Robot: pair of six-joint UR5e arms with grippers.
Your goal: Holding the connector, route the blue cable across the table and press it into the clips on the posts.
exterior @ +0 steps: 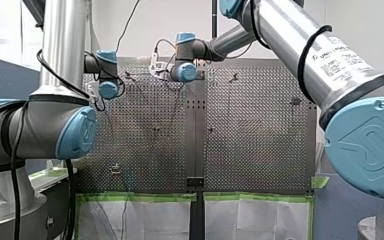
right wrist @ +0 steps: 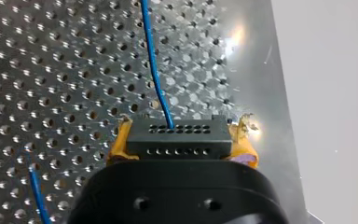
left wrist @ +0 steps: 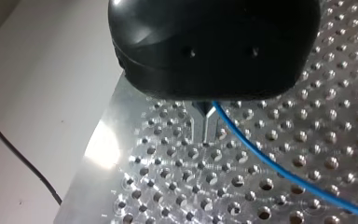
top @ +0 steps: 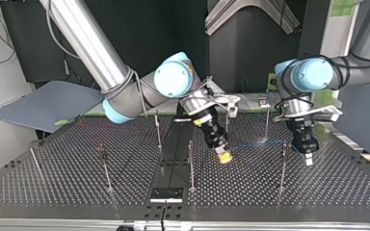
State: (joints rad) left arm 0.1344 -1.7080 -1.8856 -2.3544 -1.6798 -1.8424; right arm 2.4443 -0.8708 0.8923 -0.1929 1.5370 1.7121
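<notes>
Both ends held: my right claw (right wrist: 182,140) pinches the connector (right wrist: 177,136), my left claw (left wrist: 205,125) pinches the blue cable (left wrist: 279,164).

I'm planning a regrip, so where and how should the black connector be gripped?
Grip the connector by its two short ends, coming from behind, opposite the holed face where the blue cable exits. The block's ends look flat and parallel; my right gripper's yellow pads clamp them.
</notes>
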